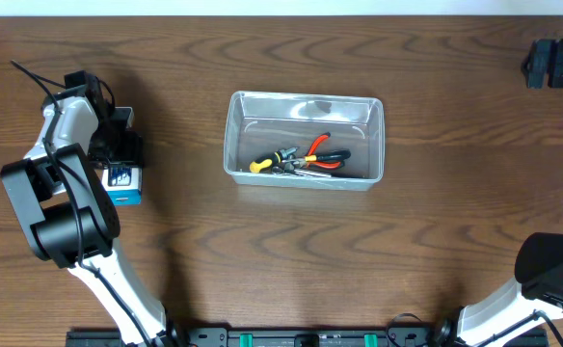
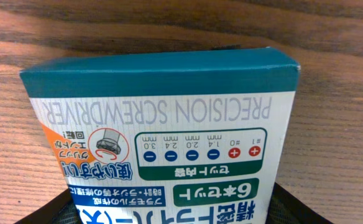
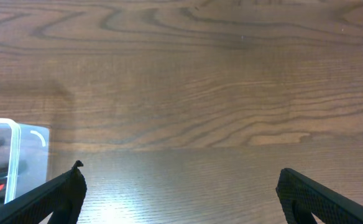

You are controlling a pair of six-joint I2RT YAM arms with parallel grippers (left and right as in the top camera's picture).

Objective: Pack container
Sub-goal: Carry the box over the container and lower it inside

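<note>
The clear plastic container (image 1: 231, 135) stands mid-table and holds red-handled pliers (image 1: 324, 157) and a yellow-handled tool (image 1: 265, 163). Its corner shows at the left of the right wrist view (image 3: 35, 140). My left gripper (image 1: 118, 149) is at the far left, its fingers (image 2: 169, 218) closing on both sides of a blue and white precision screwdriver box (image 2: 163, 130), which also shows in the overhead view (image 1: 125, 183). My right gripper (image 1: 554, 63) is at the far right back, open and empty (image 3: 178, 177) over bare wood.
The wooden table (image 1: 291, 260) stretches around the container. The arm bases stand along the front edge at the left (image 1: 60, 222) and the right (image 1: 551, 265).
</note>
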